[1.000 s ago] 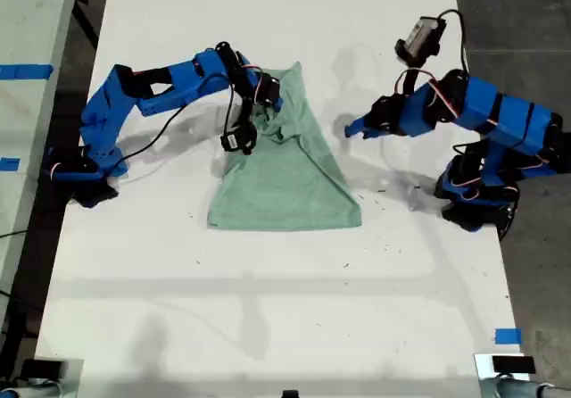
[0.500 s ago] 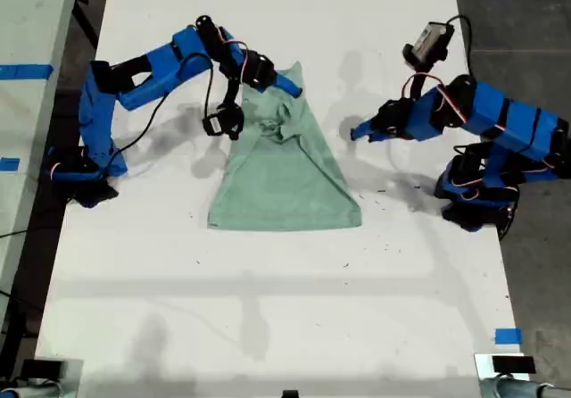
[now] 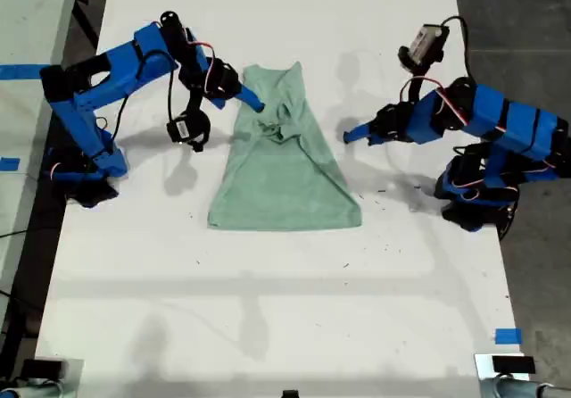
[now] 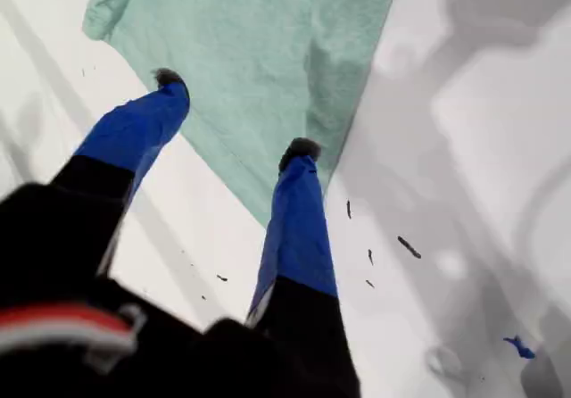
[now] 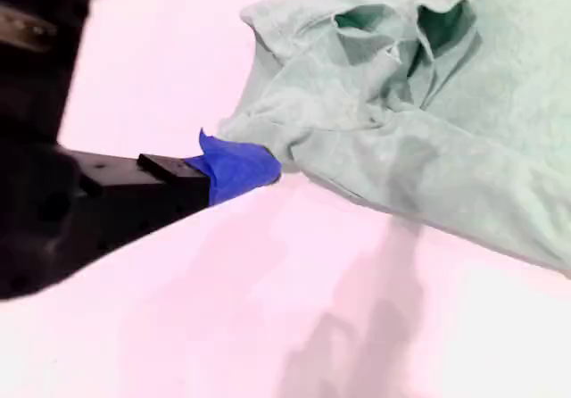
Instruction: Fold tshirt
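The pale mint-green cloth tshirt (image 3: 284,157) lies bunched mid-way across the white surface (image 3: 268,309). My first gripper (image 4: 236,117) hangs spread and empty over its edge. My second gripper (image 5: 236,166) touches the crumpled edge; I cannot tell its fingers' state.

Bare desk (image 3: 268,300) spreads wide below tshirt (image 3: 281,166) in exterior view. Open strip between tshirt and my first pincer (image 3: 350,136). My second pincer (image 3: 254,105) crowds tshirt's bunched collar edge.

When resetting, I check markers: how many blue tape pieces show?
3 in the exterior view: an upper tape piece and a lower tape piece at its left edge, a third tape piece at its lower right. Others may be hidden.
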Robot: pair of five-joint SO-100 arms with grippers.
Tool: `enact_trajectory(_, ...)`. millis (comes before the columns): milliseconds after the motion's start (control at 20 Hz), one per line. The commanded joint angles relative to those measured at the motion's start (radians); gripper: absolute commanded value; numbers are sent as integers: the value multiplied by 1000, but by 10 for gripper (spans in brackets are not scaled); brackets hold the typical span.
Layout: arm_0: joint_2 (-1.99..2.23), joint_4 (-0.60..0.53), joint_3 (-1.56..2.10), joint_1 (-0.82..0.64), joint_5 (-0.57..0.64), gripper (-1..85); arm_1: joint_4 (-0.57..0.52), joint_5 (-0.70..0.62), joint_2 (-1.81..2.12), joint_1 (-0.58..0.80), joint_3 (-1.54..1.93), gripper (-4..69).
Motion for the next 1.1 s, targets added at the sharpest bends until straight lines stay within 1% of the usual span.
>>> enact_trajectory(0,232,-146,345,83,-118,317,18,-35,20,-35,5,252)
enact_trajectory(150,333,-206,535,161,-215,317,18,-44,-14,-77,21,259)
enact_trajectory(200,370,-247,595,186,-235,316,18,-44,-43,-97,29,262)
enact_trajectory(300,410,-281,661,229,-264,312,-14,-38,-100,-140,60,269)
enact_trajectory(400,414,-288,684,258,-287,311,-83,-31,-135,-172,123,271)
enact_trajectory(550,410,-336,716,285,-307,308,-199,-9,-209,-213,209,262)
enact_trajectory(800,423,-353,738,278,-308,303,-396,40,-459,-275,238,268)
enact_trajectory(850,426,-353,741,275,-308,302,-433,43,-500,-278,236,249)
enact_trajectory(900,430,-353,741,273,-305,302,-459,52,-534,-279,236,206)
enact_trajectory(1000,433,-357,749,272,-304,301,-469,60,-538,-270,239,57)
enact_trajectory(1050,433,-368,756,272,-304,300,-477,58,-528,-265,247,16)
